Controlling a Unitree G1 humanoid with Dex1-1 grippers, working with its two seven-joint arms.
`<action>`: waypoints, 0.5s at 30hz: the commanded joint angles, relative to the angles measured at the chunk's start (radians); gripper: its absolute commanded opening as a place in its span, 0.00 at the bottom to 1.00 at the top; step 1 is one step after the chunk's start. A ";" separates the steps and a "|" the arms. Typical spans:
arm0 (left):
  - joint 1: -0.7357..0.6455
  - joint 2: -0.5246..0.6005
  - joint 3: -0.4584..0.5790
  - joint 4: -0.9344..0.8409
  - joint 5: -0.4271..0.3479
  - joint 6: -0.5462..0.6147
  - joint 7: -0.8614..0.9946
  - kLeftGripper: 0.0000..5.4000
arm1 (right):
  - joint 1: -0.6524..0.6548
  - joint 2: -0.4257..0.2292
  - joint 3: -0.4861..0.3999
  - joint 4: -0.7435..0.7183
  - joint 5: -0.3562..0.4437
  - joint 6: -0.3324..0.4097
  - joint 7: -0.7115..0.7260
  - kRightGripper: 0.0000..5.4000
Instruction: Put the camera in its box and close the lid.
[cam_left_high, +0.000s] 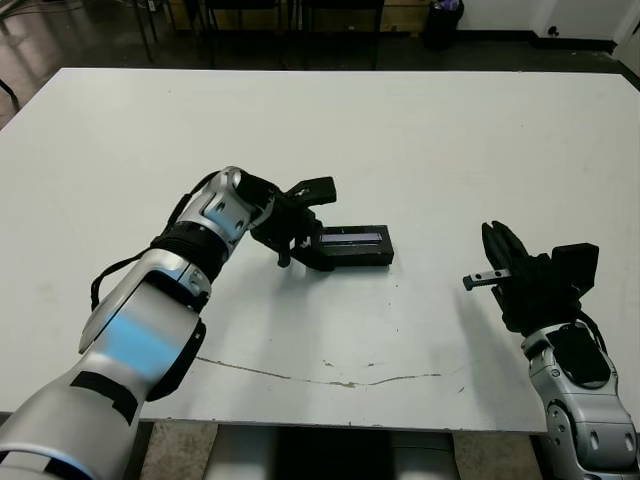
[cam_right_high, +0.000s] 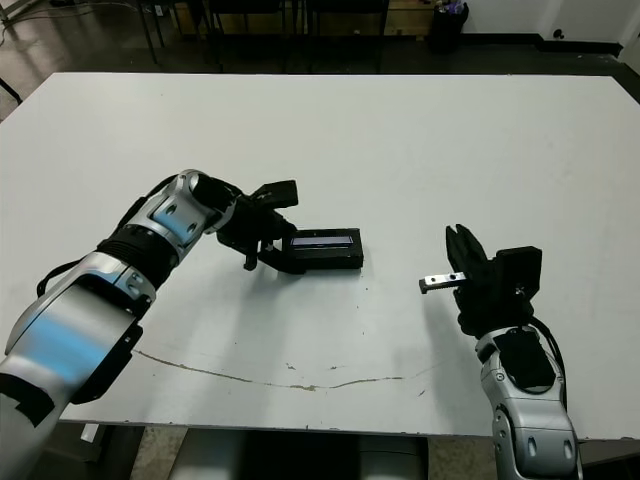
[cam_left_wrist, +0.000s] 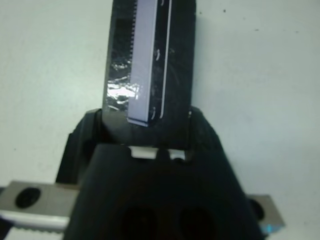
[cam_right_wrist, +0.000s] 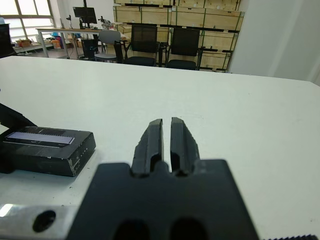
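A: At the near edge, about five o'clock on the table (cam_left_high: 420, 130), the right gripper (cam_right_high: 462, 262) stands idle with its two fingers pressed together and nothing between them. What lies beyond it?

B: Toward ten o'clock from it, near table centre, the lid (cam_left_high: 352, 238) sits stripe-up on the box (cam_right_wrist: 55, 159), apparently closed; the camera is not visible and is presumably inside. The left gripper (cam_left_high: 300, 225) meets the box's nine-o'clock end, one finger on the near side and one on the far side of that end, so it seems to be clamping lid and box together.

A: What could go wrong?

B: In my judgement, if the lid is not fully seated, drawing the left gripper away could drag or tip it, or skid the whole box across the smooth surface.

A: Any obstruction?

B: None near it. A thin crack-like line (cam_left_high: 330, 378) runs along the near edge. At twelve o'clock, past the far edge, chairs (cam_right_wrist: 160, 47) and stacked crates (cam_right_wrist: 175, 10) stand well clear.
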 joint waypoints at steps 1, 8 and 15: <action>0.038 -0.036 -0.059 0.015 0.055 0.005 -0.002 0.37 | 0.001 0.000 0.002 0.005 0.004 0.022 -0.005 0.00; 0.042 -0.027 -0.070 0.009 0.064 0.003 -0.003 0.37 | -0.005 -0.002 0.001 0.023 0.010 0.010 0.004 0.00; 0.046 -0.014 -0.076 0.044 0.073 -0.083 -0.005 0.61 | -0.010 0.001 0.008 0.022 -0.005 0.019 -0.011 0.00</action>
